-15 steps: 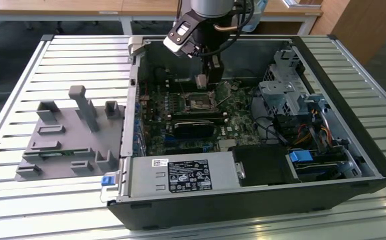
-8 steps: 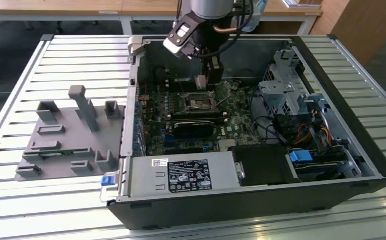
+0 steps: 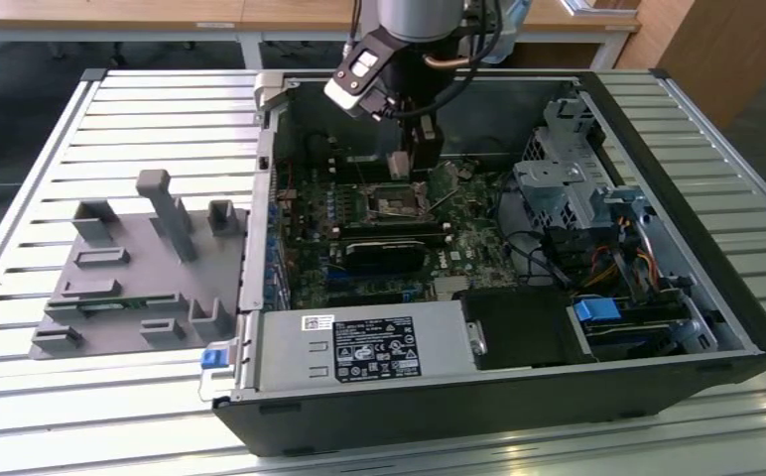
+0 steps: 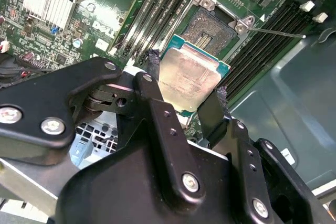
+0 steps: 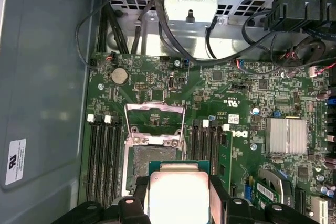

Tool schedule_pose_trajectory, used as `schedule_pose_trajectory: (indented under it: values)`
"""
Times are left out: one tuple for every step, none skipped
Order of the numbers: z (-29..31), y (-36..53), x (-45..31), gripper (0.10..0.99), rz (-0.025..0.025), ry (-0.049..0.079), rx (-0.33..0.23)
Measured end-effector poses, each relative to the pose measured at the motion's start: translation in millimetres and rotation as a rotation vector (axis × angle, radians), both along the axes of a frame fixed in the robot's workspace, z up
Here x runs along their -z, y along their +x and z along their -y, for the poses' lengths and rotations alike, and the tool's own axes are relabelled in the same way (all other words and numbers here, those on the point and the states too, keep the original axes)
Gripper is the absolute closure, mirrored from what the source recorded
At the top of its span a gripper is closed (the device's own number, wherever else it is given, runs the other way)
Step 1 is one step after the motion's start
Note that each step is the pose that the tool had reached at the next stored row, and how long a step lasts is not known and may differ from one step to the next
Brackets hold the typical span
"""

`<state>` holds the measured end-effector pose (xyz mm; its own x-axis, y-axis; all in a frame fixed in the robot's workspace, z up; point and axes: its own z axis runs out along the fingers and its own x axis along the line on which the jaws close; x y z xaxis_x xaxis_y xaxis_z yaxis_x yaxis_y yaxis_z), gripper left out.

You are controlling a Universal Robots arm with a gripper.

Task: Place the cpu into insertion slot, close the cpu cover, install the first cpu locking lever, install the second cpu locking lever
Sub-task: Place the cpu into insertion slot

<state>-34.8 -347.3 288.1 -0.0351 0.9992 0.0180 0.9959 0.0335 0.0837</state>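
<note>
The cpu (image 4: 190, 80) sits in the hand (image 4: 186, 77) near the insertion slot (image 4: 212, 32) on the motherboard (image 5: 210, 90)

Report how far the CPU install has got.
Done: nothing is seated yet, and the insertion slot shows a bare centre. In hand: the gripper is shut on the cpu, held near the slot but not in it. Left: seating the cpu, closing the cpu cover, which is flipped open, and both levers; one thin lever rod sticks out free.

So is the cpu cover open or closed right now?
Open. In the first wrist view the cpu cover stands flipped back off the insertion slot, whose centre is bare. The gripper holds the cpu, not seated.
</note>
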Motion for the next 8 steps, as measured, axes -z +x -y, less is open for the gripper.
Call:
schedule_pose_trajectory:
  values:
    - [0.0,0.0,0.4,0.549,0.0000,0.000,0.000]
    - [0.0,0.0,0.7,0.549,0.0000,0.000,0.000]
    - [0.0,0.0,1.1,0.549,0.0000,0.000,0.000]
    - [0.0,0.0,1.5,0.549,0.0000,0.000,0.000]
    - [0.0,0.0,2.1,0.549,0.0001,0.000,0.000]
    - [0.0,0.0,2.6,0.549,0.0000,0.000,0.000]
    - [0.0,0.0,3.2,0.549,0.0000,0.000,0.000]
    - [0.0,0.0,3.8,0.549,0.0000,0.000,0.000]
